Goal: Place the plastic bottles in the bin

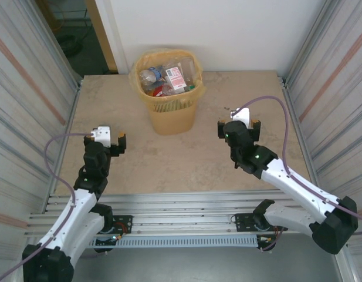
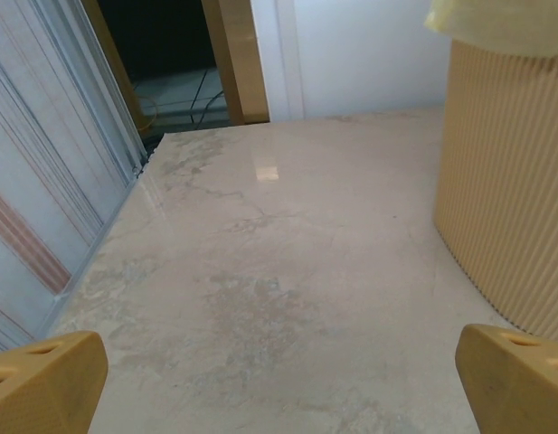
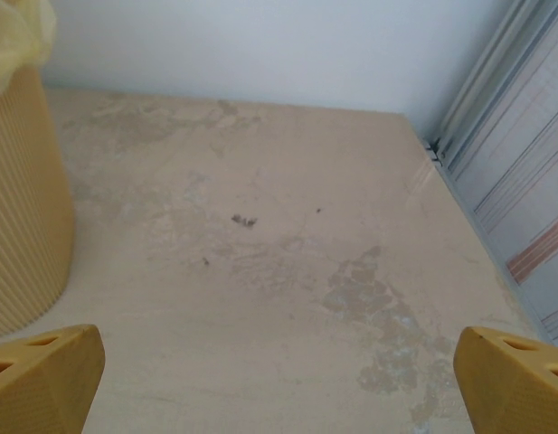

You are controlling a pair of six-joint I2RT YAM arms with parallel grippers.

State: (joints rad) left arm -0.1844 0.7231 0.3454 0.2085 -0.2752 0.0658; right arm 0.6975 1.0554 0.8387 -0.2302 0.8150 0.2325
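Observation:
The orange-yellow bin (image 1: pixel 172 111) stands at the back middle of the table, its yellow bag liner (image 1: pixel 135 79) folded over the rim. Several plastic bottles (image 1: pixel 169 79) with red and white labels lie piled inside it. My left gripper (image 1: pixel 105 141) hovers open over the left side of the table, nothing between its yellow fingertips (image 2: pixel 43 384). The bin's ribbed wall (image 2: pixel 509 181) fills the right of the left wrist view. My right gripper (image 1: pixel 239 126) is open over the right side, with the bin's wall (image 3: pixel 21 199) at the left of its wrist view.
The marbled tabletop (image 1: pixel 186 158) is bounded by corrugated metal walls on the left (image 1: pixel 28 88) and right (image 1: pixel 333 76) and a white wall behind. A dark doorway (image 2: pixel 170 54) opens at the back left. Small dark specks (image 3: pixel 244 220) mark the table right of the bin.

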